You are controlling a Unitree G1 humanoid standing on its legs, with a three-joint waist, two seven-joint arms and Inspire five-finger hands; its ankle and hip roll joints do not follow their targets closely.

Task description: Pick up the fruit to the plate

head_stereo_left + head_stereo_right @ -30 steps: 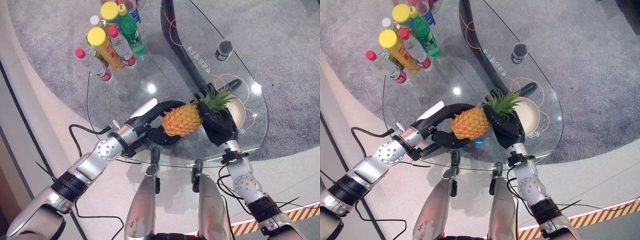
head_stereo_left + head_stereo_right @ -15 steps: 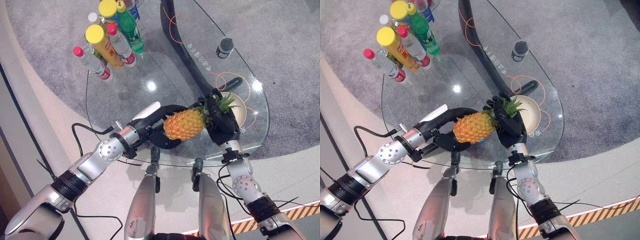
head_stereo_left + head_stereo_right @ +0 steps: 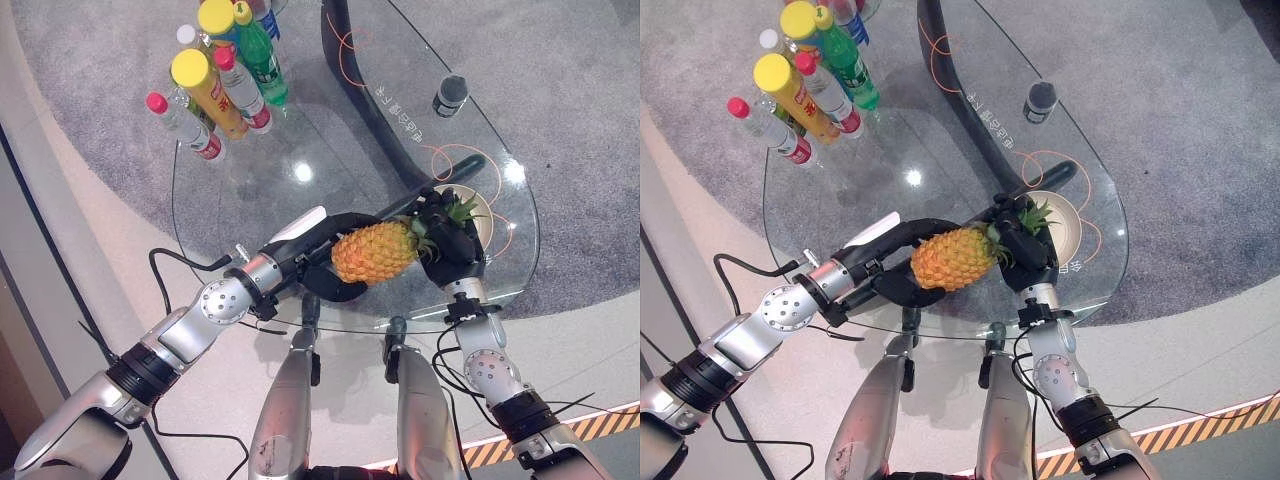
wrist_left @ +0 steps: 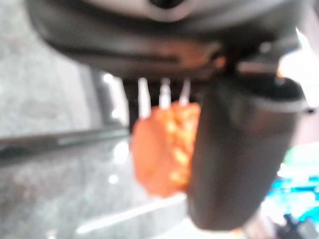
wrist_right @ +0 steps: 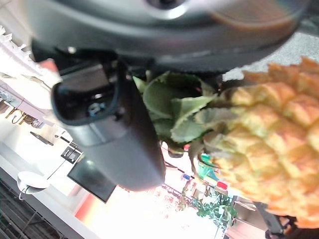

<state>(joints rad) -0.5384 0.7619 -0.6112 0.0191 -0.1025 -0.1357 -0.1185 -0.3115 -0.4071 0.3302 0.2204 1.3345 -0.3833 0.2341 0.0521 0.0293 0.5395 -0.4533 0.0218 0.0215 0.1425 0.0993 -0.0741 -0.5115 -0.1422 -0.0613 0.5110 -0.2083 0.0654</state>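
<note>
An orange pineapple [image 3: 375,252] with a green leafy crown hangs above the glass table [image 3: 330,150], held between both hands. My left hand [image 3: 322,252] is curled round its body from the left; the fruit [image 4: 162,149] shows past the thumb in the left wrist view. My right hand [image 3: 452,245] grips the leafy crown [image 5: 174,112] at the fruit's right end. The white plate [image 3: 478,212] lies on the table just behind and under the right hand, partly hidden by it.
Several bottles and tall cans [image 3: 215,75] stand clustered at the table's far left. A small dark cup [image 3: 450,95] stands at the far right. The table's dark curved support [image 3: 365,90] runs beneath the glass. The near table edge lies just below the hands.
The left hand has carried the pineapple slightly to the right, toward the plate. The right hand now covers more of the plate.
</note>
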